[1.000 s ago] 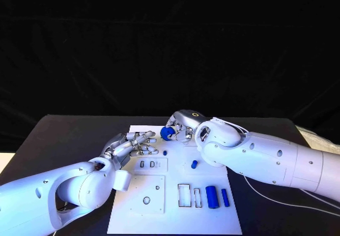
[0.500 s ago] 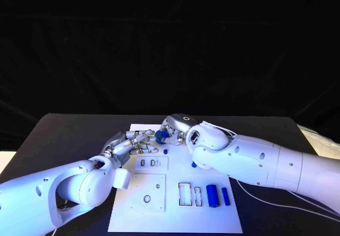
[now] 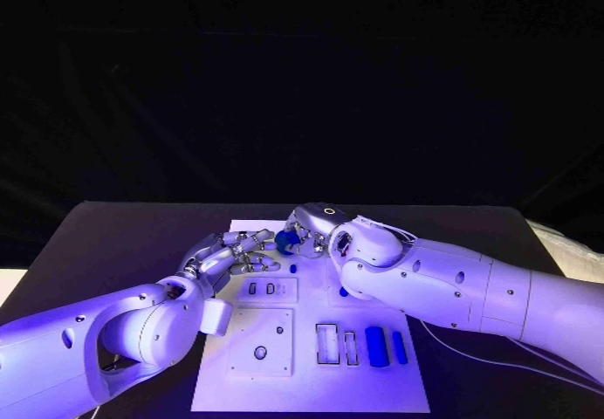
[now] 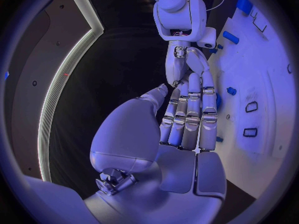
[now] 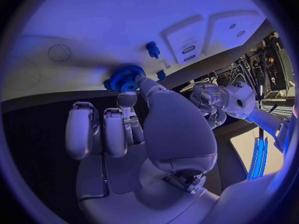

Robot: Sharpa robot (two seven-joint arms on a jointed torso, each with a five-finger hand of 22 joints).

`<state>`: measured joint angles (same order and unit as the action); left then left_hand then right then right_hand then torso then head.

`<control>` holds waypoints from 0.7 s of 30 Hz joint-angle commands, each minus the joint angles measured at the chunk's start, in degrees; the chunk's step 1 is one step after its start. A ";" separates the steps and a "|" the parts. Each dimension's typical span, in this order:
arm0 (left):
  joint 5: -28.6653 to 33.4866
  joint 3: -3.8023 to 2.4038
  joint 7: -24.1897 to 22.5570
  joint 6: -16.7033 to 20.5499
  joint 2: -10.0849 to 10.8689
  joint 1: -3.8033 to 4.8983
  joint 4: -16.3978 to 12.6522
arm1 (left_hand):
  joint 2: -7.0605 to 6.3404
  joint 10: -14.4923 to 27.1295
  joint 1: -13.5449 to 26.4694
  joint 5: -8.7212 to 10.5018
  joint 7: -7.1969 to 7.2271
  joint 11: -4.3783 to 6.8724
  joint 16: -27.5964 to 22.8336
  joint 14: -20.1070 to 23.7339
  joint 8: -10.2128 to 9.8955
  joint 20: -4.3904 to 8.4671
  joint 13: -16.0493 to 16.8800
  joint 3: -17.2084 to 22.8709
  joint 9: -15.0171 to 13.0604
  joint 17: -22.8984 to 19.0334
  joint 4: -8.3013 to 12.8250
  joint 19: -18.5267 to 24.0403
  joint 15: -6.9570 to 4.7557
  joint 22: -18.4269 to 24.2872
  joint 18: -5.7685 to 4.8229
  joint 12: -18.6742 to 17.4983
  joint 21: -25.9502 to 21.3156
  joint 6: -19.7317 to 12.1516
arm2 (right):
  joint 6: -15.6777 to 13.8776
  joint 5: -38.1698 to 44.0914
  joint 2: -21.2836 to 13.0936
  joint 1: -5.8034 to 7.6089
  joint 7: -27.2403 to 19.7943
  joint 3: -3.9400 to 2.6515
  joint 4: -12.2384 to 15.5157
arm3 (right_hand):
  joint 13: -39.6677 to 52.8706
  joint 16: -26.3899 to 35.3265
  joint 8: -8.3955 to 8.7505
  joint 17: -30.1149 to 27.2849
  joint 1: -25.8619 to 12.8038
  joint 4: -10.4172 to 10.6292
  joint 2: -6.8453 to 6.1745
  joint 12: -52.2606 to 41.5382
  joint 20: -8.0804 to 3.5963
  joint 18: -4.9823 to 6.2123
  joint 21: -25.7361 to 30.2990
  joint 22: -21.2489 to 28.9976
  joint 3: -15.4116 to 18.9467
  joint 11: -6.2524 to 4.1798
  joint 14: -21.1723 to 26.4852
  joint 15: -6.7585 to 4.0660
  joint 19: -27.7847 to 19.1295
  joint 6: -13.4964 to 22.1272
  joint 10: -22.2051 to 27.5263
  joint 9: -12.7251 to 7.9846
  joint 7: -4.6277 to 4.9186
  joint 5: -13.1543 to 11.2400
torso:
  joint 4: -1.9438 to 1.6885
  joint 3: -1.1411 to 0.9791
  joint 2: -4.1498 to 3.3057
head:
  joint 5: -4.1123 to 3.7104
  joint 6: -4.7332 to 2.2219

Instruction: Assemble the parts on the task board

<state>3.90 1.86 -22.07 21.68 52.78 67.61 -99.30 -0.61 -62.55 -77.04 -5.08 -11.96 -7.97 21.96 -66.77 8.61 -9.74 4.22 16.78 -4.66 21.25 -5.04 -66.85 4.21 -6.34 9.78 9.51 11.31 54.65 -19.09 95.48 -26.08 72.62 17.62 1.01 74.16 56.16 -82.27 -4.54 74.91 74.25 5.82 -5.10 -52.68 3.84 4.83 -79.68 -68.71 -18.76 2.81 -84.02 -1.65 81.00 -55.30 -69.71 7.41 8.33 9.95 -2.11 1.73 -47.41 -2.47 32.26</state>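
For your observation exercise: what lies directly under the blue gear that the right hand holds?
Under the blue gear, pinched by the right hand, lies the white task board. The spot beneath it is covered by the gear and fingers, so any peg or hole there cannot be seen.

A black table point(image 3: 126, 236) stood before a black backdrop point(image 3: 302, 96) that hung in soft vertical folds and closed off everything behind it. Bluish-violet light lay over the scene. At the table's right edge a pale, crumpled thing point(image 3: 564, 247) showed (what it was could not be told). In the left wrist view a bright light strip point(image 4: 59, 84) curved along a dark wall.
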 commanded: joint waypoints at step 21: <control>0.06 -0.04 -0.65 -0.70 0.55 0.06 -0.01 | -0.55 0.30 0.14 -0.11 -0.02 -0.06 0.24 0.45 0.34 -0.28 -0.08 0.31 -0.06 0.07 -0.13 0.17 0.01 -0.07 0.41 0.21 -0.24 -0.29 | -5.39 -5.19 -5.50 0.04 -6.95 -0.22 4.58 | 3.23 -0.64 0.00 2.31 -2.32 3.70 -0.32 -3.87 1.79 -0.71 -0.30 -0.59 3.05 1.42 -3.56 1.33 -0.12 4.56 -0.68 -1.47 1.14 -0.52 | 0.24 -0.09 0.12 | 0.22 0.22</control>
<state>3.91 1.87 -22.07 21.68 53.19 67.61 -99.28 -0.61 -62.55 -77.04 -5.08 -11.96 -7.97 21.96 -66.77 8.61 -9.74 4.23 16.78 -4.65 21.23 -5.04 -66.85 4.21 -6.34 9.79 9.51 11.32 54.65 -20.39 93.16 -30.27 72.58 15.27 0.94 77.56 59.11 -82.57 -4.20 74.90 71.52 9.42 -6.29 -56.18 5.47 4.83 -79.68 -69.21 -15.66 4.17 -84.13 -0.51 80.63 -50.29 -70.00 5.86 9.49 9.11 -2.11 1.68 -47.37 -2.33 32.43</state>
